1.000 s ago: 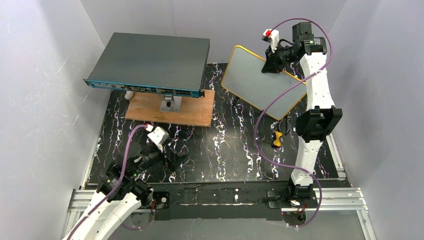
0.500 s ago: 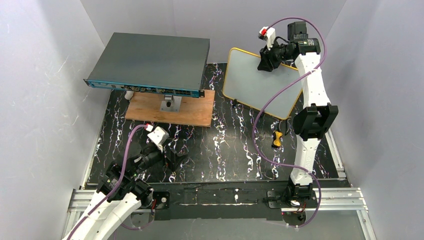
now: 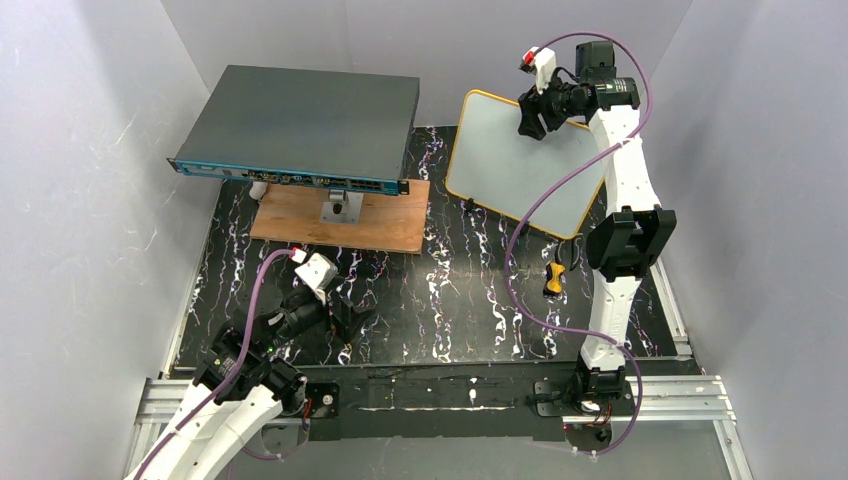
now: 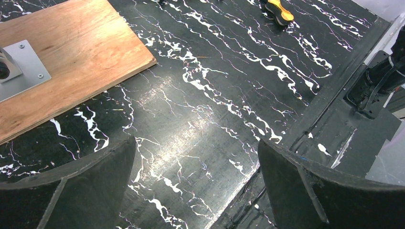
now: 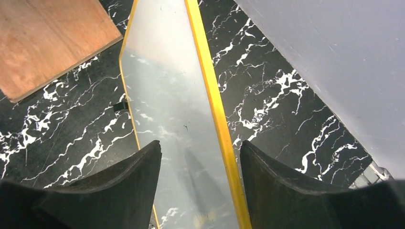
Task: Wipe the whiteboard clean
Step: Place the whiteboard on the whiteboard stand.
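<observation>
Right wrist: right gripper (image 5: 199,145) fingers apart, astride yellow edge of blank whiteboard (image 5: 167,95). Left wrist: left gripper (image 4: 196,143) spread wide over mat (image 4: 229,71), near wooden board (image 4: 71,52).

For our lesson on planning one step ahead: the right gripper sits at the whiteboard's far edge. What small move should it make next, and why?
Probably draw the right gripper straight back off the whiteboard. Its jaws stand apart on either side of the yellow frame without clamping it, and the board's face shows no writing, so little seems left to do there.
</observation>
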`<state>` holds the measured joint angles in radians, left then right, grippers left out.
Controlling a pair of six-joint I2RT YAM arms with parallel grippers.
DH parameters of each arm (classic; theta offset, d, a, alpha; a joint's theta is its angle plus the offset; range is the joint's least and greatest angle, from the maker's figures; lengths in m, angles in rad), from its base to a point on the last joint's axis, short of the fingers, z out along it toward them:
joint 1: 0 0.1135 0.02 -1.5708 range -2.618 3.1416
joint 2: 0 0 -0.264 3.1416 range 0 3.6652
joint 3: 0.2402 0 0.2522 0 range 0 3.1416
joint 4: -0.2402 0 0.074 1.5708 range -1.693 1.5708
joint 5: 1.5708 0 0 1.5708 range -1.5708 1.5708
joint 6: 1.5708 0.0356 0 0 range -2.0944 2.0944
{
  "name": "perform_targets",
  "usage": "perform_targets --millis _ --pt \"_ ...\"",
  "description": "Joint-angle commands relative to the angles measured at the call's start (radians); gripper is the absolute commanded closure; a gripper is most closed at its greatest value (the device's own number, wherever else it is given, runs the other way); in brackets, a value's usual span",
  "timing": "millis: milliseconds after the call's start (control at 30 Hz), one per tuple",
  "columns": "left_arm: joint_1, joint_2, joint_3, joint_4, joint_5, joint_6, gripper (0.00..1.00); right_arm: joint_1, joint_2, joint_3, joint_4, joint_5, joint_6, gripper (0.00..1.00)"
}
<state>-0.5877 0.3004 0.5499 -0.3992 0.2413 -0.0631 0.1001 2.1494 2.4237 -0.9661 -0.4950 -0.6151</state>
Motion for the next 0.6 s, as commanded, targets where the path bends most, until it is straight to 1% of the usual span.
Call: perform_targets --millis 0,233,567 --pt "-0.003 -0.004 0.0 -0.007 -0.01 0.002 0.01 0.003 -0.009 0.017 0.066 0.033 0.031 0.31" --pt "-0.003 -0.007 -0.001 -0.007 -0.013 -0.003 0.01 0.003 -0.011 0.013 0.075 0.046 0.03 0.3" --pt "-0.003 -0.013 0.0 -0.007 -0.011 -0.007 0.01 0.001 -0.077 -0.017 0.109 0.064 0.058 0.27"
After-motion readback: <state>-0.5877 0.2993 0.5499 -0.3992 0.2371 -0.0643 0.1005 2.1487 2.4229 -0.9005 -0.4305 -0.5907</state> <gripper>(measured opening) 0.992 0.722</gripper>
